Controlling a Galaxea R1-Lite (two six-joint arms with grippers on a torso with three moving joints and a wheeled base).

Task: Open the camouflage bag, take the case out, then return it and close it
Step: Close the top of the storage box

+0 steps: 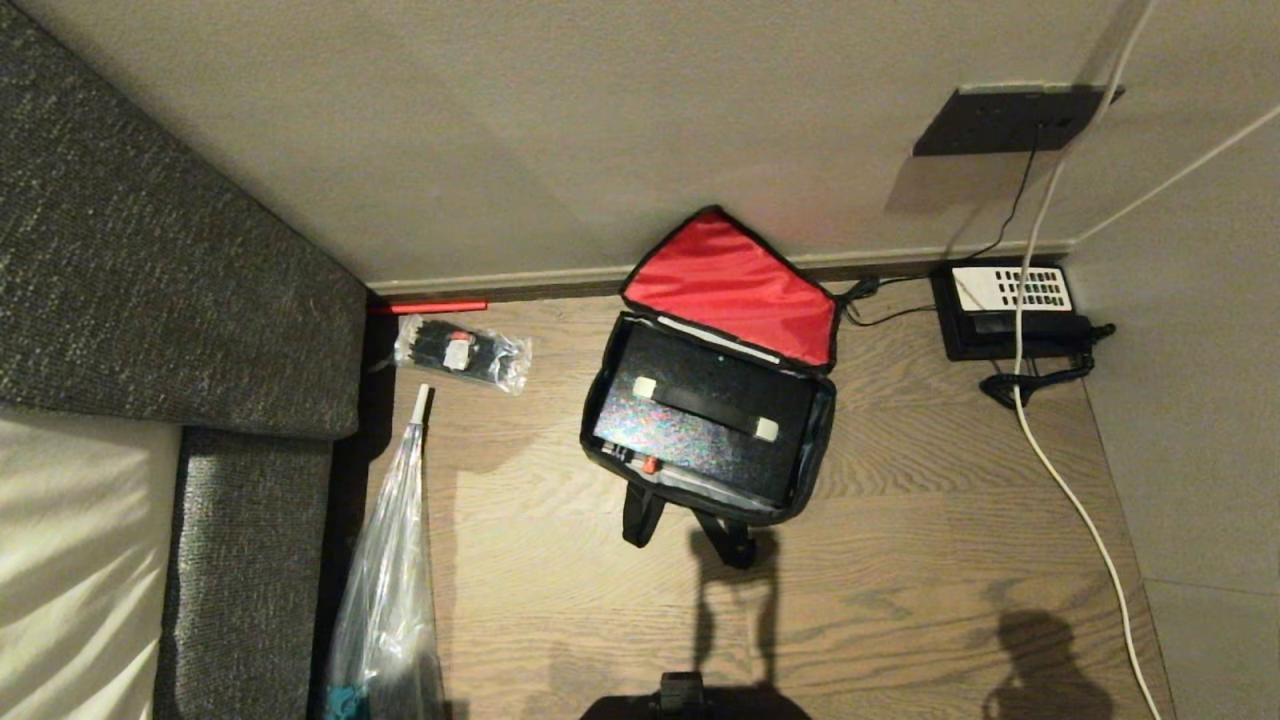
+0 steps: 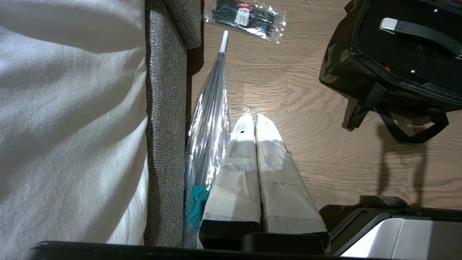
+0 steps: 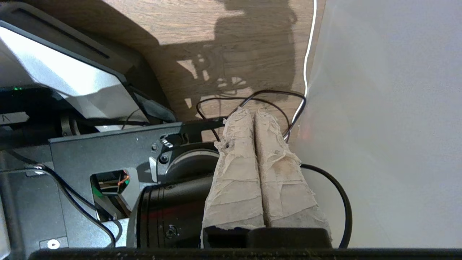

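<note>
Closest to the lens: both of my grippers, idle. Left gripper (image 2: 255,116), taped fingers pressed together and holding nothing, hangs low over the wooden floor (image 1: 900,560) beside the grey sofa (image 2: 164,119) and a clear folded umbrella (image 2: 209,119). Right gripper (image 3: 253,111), fingers likewise pressed together and empty, sits tucked against my own base near the wall; I judge both parked to leave the way to the bag free. Item: camouflage bag (image 1: 610,385), on the floor near the skirting board, well apart from either gripper, lid thrown back against the wall with its red lining (image 1: 735,285) upward, so the mouth faces up for access. Item: case (image 1: 700,420), flat and black, lying inside the bag, handle uppermost; its long axis runs with the bag's, slanting from near the packet of black items (image 1: 462,352) toward the telephone (image 1: 1005,310). Carry straps trail toward me.
</note>
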